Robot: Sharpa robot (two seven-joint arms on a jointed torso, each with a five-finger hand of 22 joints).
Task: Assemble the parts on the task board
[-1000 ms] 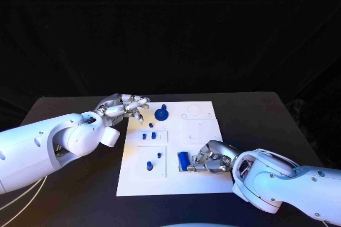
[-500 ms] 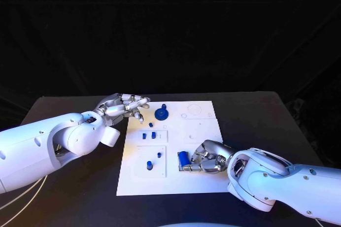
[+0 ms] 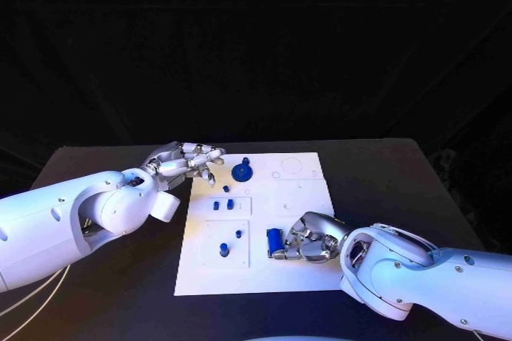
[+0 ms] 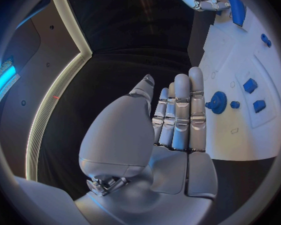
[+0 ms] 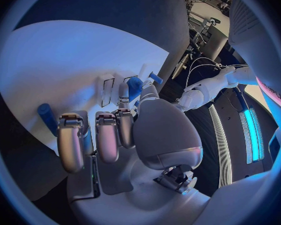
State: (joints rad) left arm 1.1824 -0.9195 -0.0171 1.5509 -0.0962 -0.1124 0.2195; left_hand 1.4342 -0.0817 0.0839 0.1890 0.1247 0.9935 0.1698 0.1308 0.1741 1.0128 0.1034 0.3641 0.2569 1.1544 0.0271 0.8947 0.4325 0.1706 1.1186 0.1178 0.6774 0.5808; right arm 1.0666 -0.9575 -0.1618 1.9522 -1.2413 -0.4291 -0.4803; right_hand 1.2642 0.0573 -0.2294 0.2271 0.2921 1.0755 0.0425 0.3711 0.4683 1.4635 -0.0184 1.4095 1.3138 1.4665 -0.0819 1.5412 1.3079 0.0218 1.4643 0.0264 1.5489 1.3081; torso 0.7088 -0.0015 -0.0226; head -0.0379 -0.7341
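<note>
The white task board point(image 3: 301, 271) lies mid-table. A blue gear point(image 3: 242, 169) point(image 4: 218, 102) stands near its far edge. Two small blue parts point(image 3: 221, 204) sit in a recess below the gear, and two more blue parts sit in the recess nearer me. A long blue cylinder point(image 3: 273, 241) point(image 5: 47, 119) lies on the board's near half. My right hand point(image 3: 309, 240) point(image 5: 109, 135) has its fingers bent down onto the board right beside the cylinder, not around it. My left hand point(image 3: 188, 163) point(image 4: 172, 130) hovers at the board's far left corner, fingers straight and holding nothing.
A tiny blue piece point(image 3: 226, 188) lies just in front of the gear. The black table point(image 3: 395, 178) runs bare to the right of the board. My left forearm point(image 3: 75, 215) lies over the table's left side.
My right hand has crept a little to the left and nearer, closing up against the blue cylinder. The left hand has stayed put.
</note>
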